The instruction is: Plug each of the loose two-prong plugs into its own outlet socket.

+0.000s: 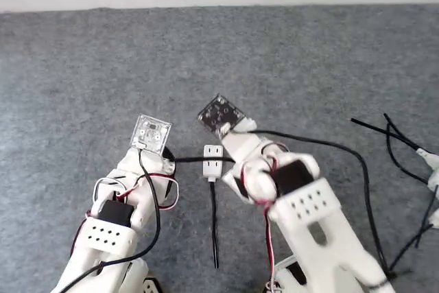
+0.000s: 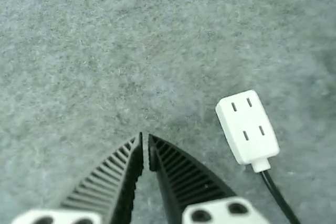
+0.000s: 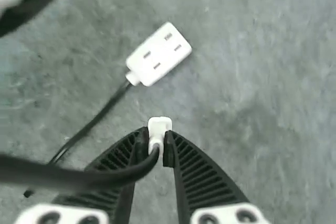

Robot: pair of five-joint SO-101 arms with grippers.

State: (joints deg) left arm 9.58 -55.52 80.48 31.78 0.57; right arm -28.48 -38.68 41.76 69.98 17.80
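**Right fingers (image 3: 176, 150) clenched on a plug, left pair shut on nothing**

Black and ribbed, the right fingers grip a small white plug (image 3: 159, 127) by its sides. Its end pokes out just past the fingertips, and its black cord (image 3: 79, 174) trails back across one finger. Ahead of those fingertips, near but apart, the white outlet (image 3: 158, 54) lies flat on the grey table (image 3: 262, 77) with both slot pairs facing up. Its own lead (image 1: 213, 224) runs back between the two arms. On the other arm, the left fingers (image 2: 160, 153) are pressed together at the tips with nothing between them. The outlet sits ahead of them, toward the right arm's side, not touching. More black cords (image 1: 398, 145) lie well apart, beyond the right arm.
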